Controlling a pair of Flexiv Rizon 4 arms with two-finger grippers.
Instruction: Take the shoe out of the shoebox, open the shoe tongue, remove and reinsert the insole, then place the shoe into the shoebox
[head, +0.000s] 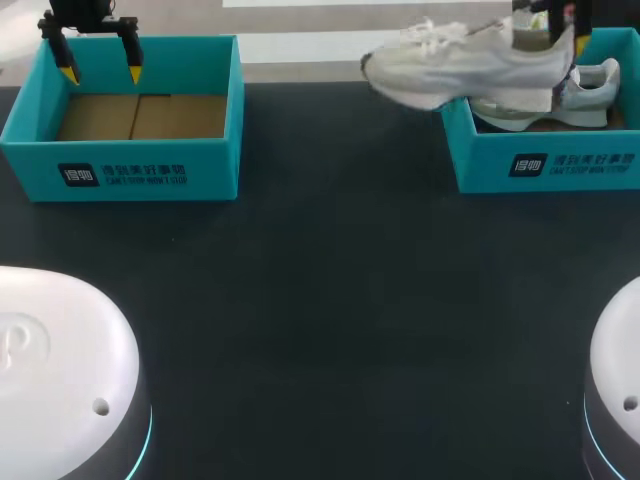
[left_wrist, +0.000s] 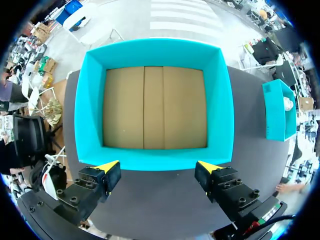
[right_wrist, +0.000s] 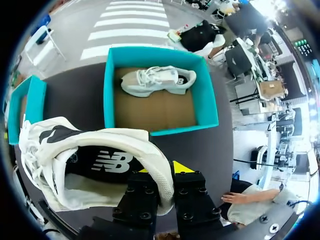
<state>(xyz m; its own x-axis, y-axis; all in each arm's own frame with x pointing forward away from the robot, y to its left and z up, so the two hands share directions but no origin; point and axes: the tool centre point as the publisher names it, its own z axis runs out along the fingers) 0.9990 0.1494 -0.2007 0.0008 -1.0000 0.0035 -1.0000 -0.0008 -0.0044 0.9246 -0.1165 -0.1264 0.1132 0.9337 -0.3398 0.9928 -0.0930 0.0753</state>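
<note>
Fingers of the right gripper (right_wrist: 163, 172) are clamped on the heel collar of the white sneaker (head: 465, 65), which hangs beside the right shoebox (head: 545, 165). Its long axis points toe-first toward the left gripper (head: 101, 72), spread wide above the empty left shoebox (head: 120, 175).

The held shoe (head: 465, 65) hides part of the boxed shoe (head: 592, 92) and most of the right end effector (head: 562, 30).

2x shoe (head: 470, 65) (head: 590, 95), 2x shoebox (head: 120, 172) (head: 545, 165)
</note>
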